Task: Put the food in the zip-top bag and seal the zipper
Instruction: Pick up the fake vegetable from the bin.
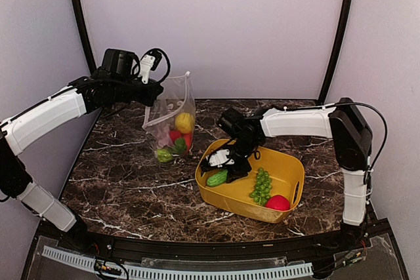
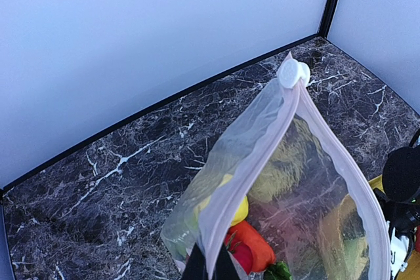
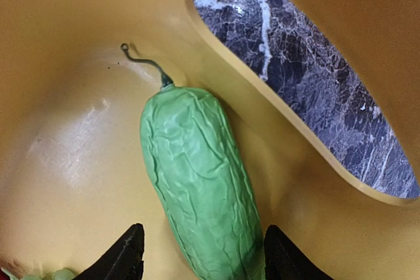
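Observation:
My left gripper (image 1: 149, 91) is shut on the zip-top bag's (image 1: 172, 122) mouth edge and holds the bag hanging upright over the table; in the left wrist view its fingers (image 2: 211, 268) pinch the pinkish zipper strip (image 2: 252, 162), with the white slider tab (image 2: 293, 73) at the far end. A yellow lemon (image 1: 184, 122), red and orange pieces (image 2: 252, 246) and greens lie in the bag. My right gripper (image 1: 226, 165) is open inside the yellow basket (image 1: 289, 165), its fingertips either side of the green cucumber (image 3: 200, 185). A green grape bunch (image 1: 262, 185) and a red ball (image 1: 278, 202) also lie in the basket.
The basket's handle slot (image 3: 302, 77) lies just past the cucumber, with the marble table (image 1: 125, 181) seen through it. Pale enclosure walls with black posts (image 1: 338, 31) stand behind and at the sides.

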{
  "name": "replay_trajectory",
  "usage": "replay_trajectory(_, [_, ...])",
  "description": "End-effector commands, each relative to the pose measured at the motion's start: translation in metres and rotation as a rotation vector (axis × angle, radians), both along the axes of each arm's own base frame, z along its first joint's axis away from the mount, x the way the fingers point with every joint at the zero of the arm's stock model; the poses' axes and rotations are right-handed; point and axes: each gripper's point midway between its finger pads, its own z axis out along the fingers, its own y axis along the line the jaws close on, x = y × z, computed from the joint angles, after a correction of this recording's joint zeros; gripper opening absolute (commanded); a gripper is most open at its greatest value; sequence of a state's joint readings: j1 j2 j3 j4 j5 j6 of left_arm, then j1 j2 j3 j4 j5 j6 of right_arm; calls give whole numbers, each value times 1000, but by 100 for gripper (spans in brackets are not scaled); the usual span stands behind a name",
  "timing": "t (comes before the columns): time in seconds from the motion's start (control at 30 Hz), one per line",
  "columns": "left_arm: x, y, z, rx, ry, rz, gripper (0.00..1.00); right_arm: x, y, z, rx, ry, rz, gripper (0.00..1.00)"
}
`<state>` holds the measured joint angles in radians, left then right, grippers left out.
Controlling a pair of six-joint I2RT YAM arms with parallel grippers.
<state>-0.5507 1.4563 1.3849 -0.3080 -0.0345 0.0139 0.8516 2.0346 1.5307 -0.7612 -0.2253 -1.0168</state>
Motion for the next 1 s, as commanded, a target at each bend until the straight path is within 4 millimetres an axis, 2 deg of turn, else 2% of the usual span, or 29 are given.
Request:
replay_trajectory(0.0, [-3,4,10,-22,-26,5,1,0,-2,-10,-24,-23,1,59])
replay_trajectory(0.13, [-3,3,10,-25,-25,2,1,-3,-5,-15,-38,-24,-5,55])
replay_trajectory(0.27, [-4,3,10,-25,-23,0,1,-5,-8,-17,-53,-31,-10,45])
replay_trajectory(0.4, [-3,3,9,-23,-22,1,1,-2,-10,-3,-44,-54,-32,37])
replay_trajectory(0.77, [-4,0,8,-31,-13,-12,1,-3,-29,78,30,-155,-78,29])
replay_trajectory(0.87, [-4,-1,7,-30,-10,-16,1,0,-25,109,91,-158,-94,28])
replay_trajectory(0.97, [-3,-2,5,-28,-5,-19,1,4,-12,149,200,-144,-105,26])
